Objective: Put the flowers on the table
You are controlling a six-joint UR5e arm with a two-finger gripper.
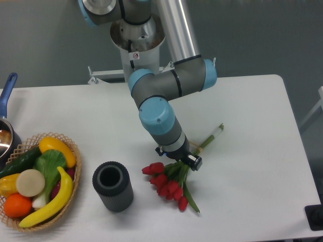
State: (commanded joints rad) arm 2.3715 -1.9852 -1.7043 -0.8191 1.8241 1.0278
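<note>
Red tulip heads of the flowers (169, 184) lie spread on the white table (252, 166), near the front edge and a little right of centre. Their green stems run up and to the right, ending in a pale tip toward the table's middle, with a thin tie around them partway along. One long leaf points down toward the near edge.

Over the stems, just above the blooms, sits the gripper (187, 161), at the end of a grey and blue arm (161, 121) that reaches down from the far side. Its small dark fingers are right at the stems, but whether they pinch them or stand apart cannot be told from this view. The flower heads look to be resting on the tabletop.

Left of the flowers, close by but not touching, stands a dark ribbed cup (113, 185), upright and open at the top. Farther left, at the table's near-left corner, is a wicker basket (70, 174) holding a banana, an orange, a cucumber and other produce. Beyond it, at the left edge, a pot (7, 128) with a blue handle is partly in view.
</note>
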